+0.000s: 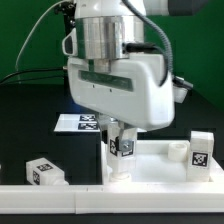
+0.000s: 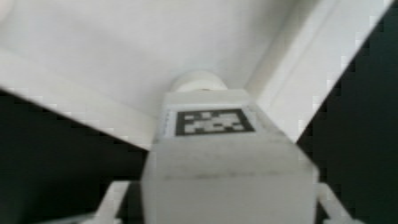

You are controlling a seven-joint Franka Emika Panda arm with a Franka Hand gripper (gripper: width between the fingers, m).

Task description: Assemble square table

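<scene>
White plastic casing of my arm [image 1: 110, 85] fills the middle of the exterior view, with the wrist pointing straight down over the black table [image 1: 30, 135]. Under it, toward the exterior view's right, lies the square tabletop [image 1: 158, 168], a white slab with a raised rim. A long white rail [image 1: 50, 193] runs across the front edge, and the marker board [image 1: 80, 122] lies flat behind my wrist.

My gripper [image 1: 121, 141] is narrowed onto a leg [image 2: 214, 122], clamping it upright from both sides with its tag facing outward. The wrist view shows its rounded end against the slab near the rim; I cannot tell whether it sits in a hole.

A second leg [image 1: 201, 150] stands upright at the slab's corner on the exterior view's right. A third leg [image 1: 45, 172] lies on the black table at the exterior view's left, near the rail.
</scene>
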